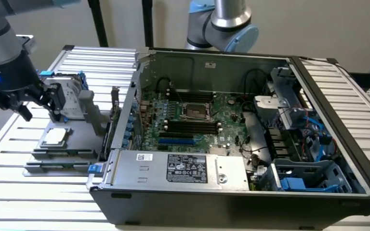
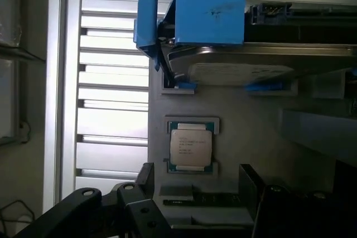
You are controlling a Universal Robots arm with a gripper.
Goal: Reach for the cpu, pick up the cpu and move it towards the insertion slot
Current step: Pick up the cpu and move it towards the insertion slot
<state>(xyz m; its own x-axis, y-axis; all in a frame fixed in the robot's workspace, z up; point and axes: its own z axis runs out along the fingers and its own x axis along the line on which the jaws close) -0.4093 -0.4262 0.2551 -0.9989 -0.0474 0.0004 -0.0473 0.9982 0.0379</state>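
The pincer [image 1: 42,111] hangs just above the cpu [image 1: 55,137] with its jaws spread wide and nothing between them. In the wrist view its dark fingers [image 2: 146,175] stand one on each side of the cpu [image 2: 191,147]. The cpu lies flat in a shallow seat of a grey holder [image 1: 59,155] on the table [image 1: 11,192], outside the computer case [image 1: 236,207] and well apart from the insertion slot [image 1: 194,111] on the green board. I think the main danger is the grasp itself. The cpu is thin and sits low in its seat, so the fingers could land on the holder's rim instead of the cpu's edges. They could also catch only one corner, and then the cpu would tilt and slip out. The upright hard drive [image 1: 72,96] with blue rails stands just beside the pincer, so a small sideways error could strike it. The case wall also stands between the holder and the slot, and a low carry might knock the cpu against it.
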